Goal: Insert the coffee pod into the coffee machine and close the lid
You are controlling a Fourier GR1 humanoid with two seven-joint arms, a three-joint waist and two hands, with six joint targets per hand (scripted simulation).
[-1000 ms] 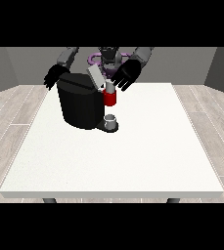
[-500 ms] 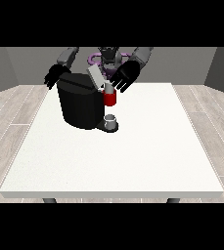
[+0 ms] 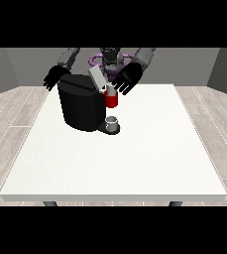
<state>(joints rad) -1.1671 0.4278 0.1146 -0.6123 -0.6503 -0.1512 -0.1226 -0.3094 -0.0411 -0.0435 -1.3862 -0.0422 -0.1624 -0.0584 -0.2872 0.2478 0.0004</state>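
A black coffee machine (image 3: 81, 106) stands at the table's back left, with a red front part (image 3: 111, 101) and a small grey cup (image 3: 113, 122) on its base. Its grey lid (image 3: 97, 78) is tilted up above the red part. The hand at the view's right (image 3: 127, 79) hovers just right of the lid, fingers spread and pointing down towards the red part. The hand at the view's left (image 3: 54, 77) hangs behind the machine's left top corner with fingers spread. The grey coffee pod shows partly lowered into the red part.
The white table (image 3: 135, 158) stretches wide towards the camera and to the right of the machine. Its edges drop off to a wooden floor on all sides.
The hand at the view's right has shifted slightly towards the lid. The machine, lid and other hand stand as before.
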